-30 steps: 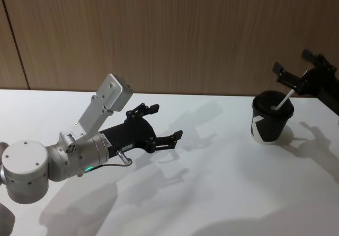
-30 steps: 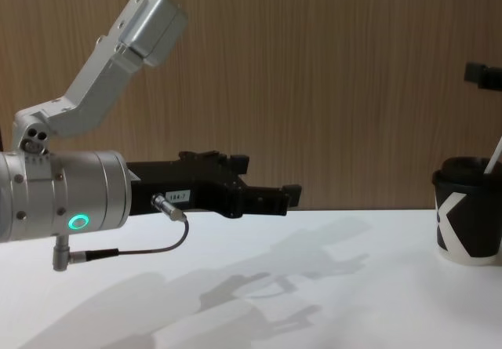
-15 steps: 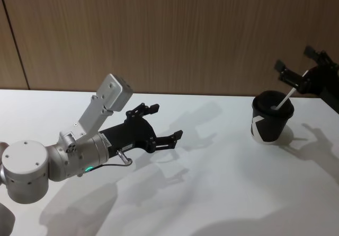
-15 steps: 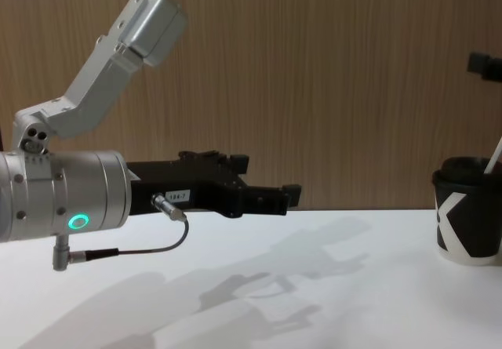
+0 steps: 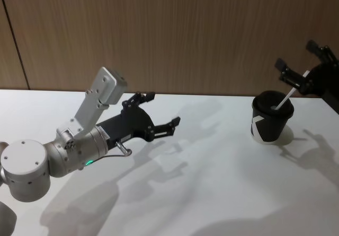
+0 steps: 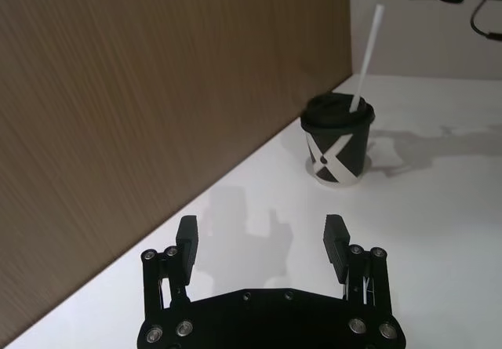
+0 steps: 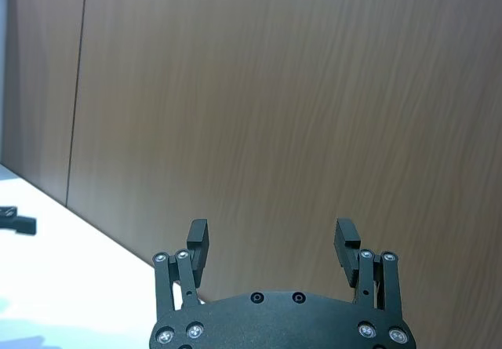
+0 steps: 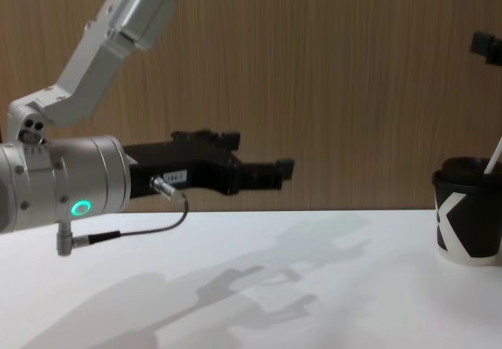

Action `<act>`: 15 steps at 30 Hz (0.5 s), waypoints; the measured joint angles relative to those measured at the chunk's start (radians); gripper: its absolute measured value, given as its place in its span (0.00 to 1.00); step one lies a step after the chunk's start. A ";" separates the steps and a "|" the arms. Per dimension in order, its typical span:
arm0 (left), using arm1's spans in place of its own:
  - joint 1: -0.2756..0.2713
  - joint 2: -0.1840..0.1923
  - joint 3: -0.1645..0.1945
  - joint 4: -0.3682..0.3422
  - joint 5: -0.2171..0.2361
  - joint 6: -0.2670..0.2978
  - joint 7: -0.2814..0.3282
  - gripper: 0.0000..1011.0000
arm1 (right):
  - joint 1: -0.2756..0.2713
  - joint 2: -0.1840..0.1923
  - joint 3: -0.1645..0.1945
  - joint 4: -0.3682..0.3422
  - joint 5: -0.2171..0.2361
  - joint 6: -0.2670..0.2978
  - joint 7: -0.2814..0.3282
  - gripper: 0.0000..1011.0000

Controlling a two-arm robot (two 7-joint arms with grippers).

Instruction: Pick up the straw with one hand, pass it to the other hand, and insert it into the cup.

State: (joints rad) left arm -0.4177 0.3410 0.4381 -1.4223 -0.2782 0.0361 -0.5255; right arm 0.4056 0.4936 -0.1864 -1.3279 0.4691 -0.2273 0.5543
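My right gripper (image 5: 303, 66), fingers apart, is rising off the straw (image 5: 285, 97) left in the cup (image 5: 270, 118); my left gripper (image 5: 159, 111), also spread, is lifting away.

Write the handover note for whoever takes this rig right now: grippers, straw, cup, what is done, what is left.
Left gripper: open, empty, held above the table on the robot's left.
Right gripper: open, above and just behind the cup, fingers close to the straw's top without gripping.
Straw: in the cup, leaning toward the right gripper.
Cup: upright, right side of the table.
Done: pickup, handover, insertion.
Left: pull both arms clear.
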 joint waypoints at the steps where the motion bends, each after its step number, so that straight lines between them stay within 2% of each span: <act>1: 0.001 -0.004 -0.005 0.001 -0.001 -0.011 0.008 0.99 | -0.003 0.000 0.001 -0.003 0.000 -0.001 0.001 0.99; 15: -0.003 -0.055 -0.044 0.027 -0.034 -0.129 0.061 0.99 | -0.051 0.008 -0.011 -0.038 0.016 0.028 0.021 0.99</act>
State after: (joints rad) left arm -0.4211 0.2861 0.3942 -1.3951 -0.3120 -0.0930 -0.4649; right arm 0.3551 0.5014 -0.1976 -1.3659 0.4851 -0.1998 0.5755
